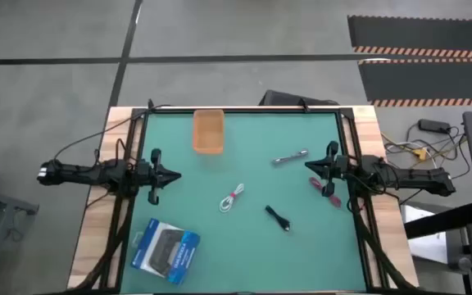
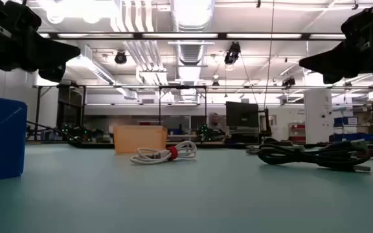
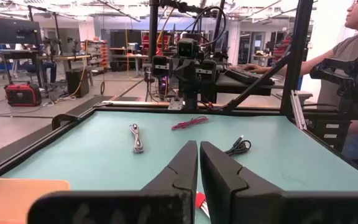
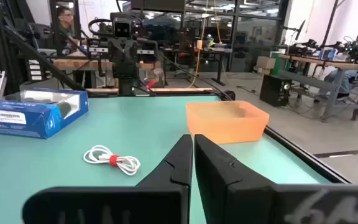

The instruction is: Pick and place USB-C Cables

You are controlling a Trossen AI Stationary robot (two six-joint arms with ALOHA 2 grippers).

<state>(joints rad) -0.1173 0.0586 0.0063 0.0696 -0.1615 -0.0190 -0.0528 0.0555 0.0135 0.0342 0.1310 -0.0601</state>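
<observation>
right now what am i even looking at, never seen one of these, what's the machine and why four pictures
It is a two-armed robot at a green table. One picture looks straight down, one looks level across the tabletop, and one sits on each wrist. The left gripper and right gripper hover at opposite sides, both shut and holding nothing. On the table lie a white cable, black cable, silver-grey cable, pink cable, an orange bin and a blue box.
</observation>
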